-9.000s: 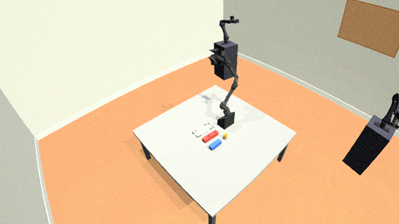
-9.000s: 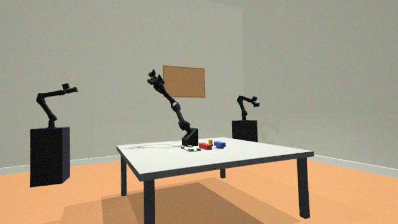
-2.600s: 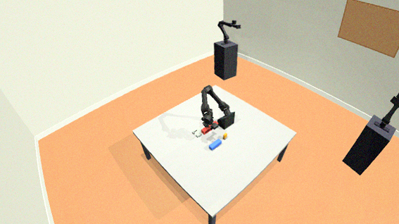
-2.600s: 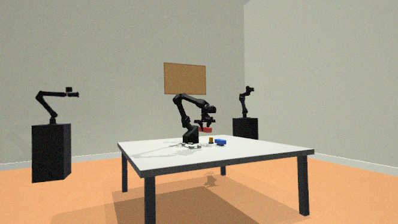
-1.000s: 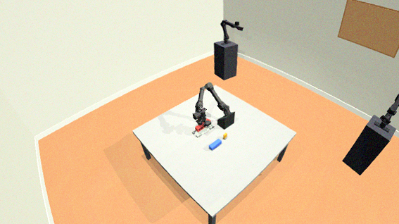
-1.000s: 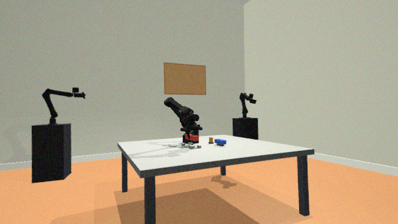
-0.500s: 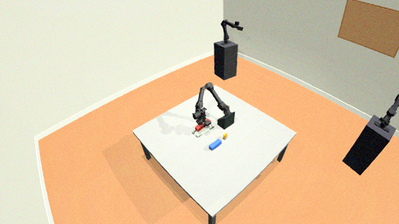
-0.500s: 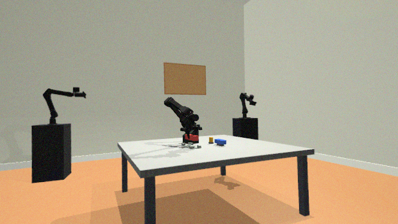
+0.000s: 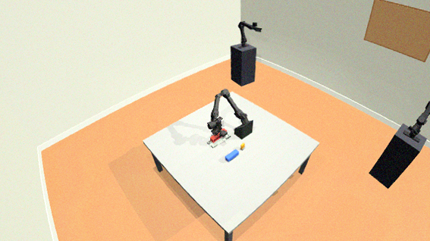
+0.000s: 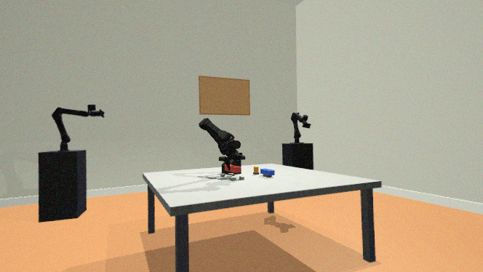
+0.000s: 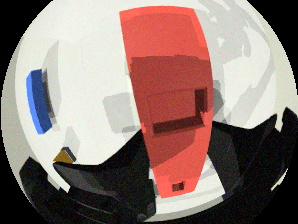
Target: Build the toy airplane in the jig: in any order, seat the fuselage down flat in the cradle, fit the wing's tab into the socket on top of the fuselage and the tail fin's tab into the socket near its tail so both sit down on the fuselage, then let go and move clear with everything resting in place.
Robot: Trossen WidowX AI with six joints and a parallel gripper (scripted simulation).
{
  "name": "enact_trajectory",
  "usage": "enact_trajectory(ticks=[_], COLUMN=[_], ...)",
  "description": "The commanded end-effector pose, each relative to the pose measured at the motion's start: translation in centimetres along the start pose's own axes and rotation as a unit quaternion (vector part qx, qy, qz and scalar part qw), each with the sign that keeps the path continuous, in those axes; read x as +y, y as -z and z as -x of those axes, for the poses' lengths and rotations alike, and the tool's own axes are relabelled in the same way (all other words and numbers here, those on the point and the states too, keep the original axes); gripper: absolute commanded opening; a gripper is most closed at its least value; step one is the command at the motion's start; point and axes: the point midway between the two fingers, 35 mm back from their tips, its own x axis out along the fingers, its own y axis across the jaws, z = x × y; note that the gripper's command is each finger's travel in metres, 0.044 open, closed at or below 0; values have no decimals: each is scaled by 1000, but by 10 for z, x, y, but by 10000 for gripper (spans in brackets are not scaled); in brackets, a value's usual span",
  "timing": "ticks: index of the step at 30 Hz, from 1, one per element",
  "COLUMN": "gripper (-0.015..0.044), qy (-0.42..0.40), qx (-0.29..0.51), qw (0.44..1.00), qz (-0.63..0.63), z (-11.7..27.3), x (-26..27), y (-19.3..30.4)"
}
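The red fuselage [image 9: 216, 137] [image 10: 233, 169] [image 11: 172, 75] is between the fingers of my gripper [image 9: 219, 131] [image 10: 230, 166] [image 11: 170, 125], which is shut on it. Its large wing socket and small tail socket face up, both empty in the wrist view. The fuselage is level and low over the pale jig [image 9: 214, 145] [image 10: 241, 178]; whether it touches the cradle is hidden. The blue wing [image 9: 231, 155] [image 10: 267, 172] [image 11: 40, 102] and the smaller yellow tail fin [image 9: 242, 146] [image 10: 256, 169] [image 11: 62, 156] are apart from it on the table, each with a dark part underneath.
The white table [image 9: 244, 194] [image 10: 309, 183] carries everything. A black block [image 9: 244, 129] stands at my arm's base, behind the jig. Two other black arms stand on dark pedestals [image 9: 242, 65] [image 9: 396, 159] beyond the table.
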Motion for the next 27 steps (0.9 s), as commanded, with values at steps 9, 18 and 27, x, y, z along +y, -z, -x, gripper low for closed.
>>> enact_trajectory(ticks=[9, 18, 27], gripper=[195, 195, 56], qy=[3, 3, 2], qx=[0, 0, 1], qw=[1000, 1000, 1000], qz=[4, 4, 0], z=[-19, -27, -26], x=[-1, -2, -2], y=[0, 1, 1])
